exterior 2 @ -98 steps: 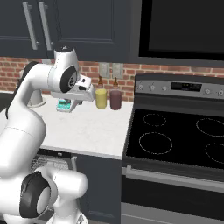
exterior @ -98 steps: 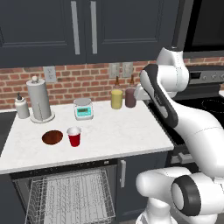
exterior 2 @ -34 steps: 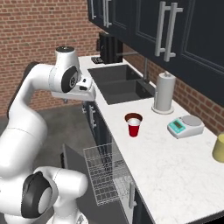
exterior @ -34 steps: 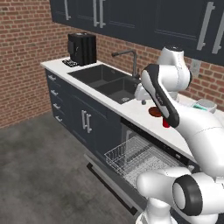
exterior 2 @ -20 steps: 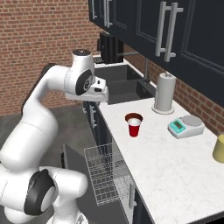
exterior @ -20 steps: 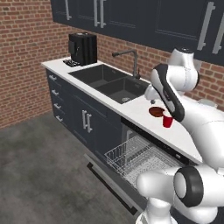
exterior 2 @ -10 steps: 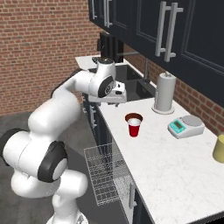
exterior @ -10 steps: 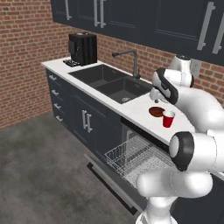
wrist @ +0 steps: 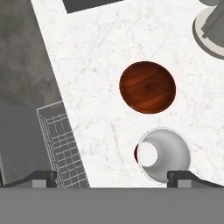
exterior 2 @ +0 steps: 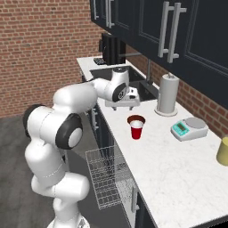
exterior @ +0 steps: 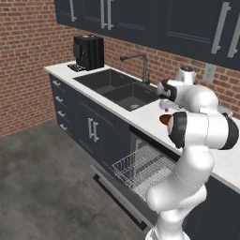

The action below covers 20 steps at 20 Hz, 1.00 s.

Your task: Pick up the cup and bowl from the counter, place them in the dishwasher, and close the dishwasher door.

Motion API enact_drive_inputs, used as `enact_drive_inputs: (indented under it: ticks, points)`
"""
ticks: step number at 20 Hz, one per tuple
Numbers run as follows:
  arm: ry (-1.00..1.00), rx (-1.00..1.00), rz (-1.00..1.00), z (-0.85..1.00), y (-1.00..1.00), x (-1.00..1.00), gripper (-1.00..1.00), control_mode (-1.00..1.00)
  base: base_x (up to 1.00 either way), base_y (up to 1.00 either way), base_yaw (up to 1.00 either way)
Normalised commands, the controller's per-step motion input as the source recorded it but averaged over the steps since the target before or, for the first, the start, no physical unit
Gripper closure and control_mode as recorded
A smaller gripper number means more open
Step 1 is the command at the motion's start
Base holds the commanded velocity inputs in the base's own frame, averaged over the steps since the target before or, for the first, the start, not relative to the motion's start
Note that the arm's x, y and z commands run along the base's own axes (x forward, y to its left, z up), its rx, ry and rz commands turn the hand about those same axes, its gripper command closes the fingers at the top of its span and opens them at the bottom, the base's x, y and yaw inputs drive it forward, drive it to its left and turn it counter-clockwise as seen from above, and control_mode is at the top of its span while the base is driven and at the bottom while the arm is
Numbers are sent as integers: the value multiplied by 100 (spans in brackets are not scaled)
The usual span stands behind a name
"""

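Counter (wrist: 100, 48) beneath downward-facing, wide-spread hand (wrist: 111, 177)

White arm folds high over the white stone table (exterior: 140, 123), hiding part of it. A sliver of the small brown wooden bowl (exterior: 164, 120) peeks past its elbow. Below, the dishwasher's white wire rack (exterior: 140, 168) sits pulled out above the lowered navy door (exterior: 115, 193). Dark double sink (exterior: 117, 86) lies left.

The white arm reaches forward, wrist bent down; the tool (wrist: 111, 177) points downward, its fingertips (wrist: 41, 177) spread wide.
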Motion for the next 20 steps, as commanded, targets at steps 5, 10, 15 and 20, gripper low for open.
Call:
enact_drive_inputs:
  ticks: [5,10,15,20]
  points:
    - [5,-5,0,-49,-29,43,-100,-100,0,0,0]
    - [4,-1,0,-44,-27,13,-100,-100,0,0,0]
    - [3,0,0,-29,-35,0,-100,-100,0,0,0]
    - [6,0,0,-33,-20,2,-100,-100,0,0,0]
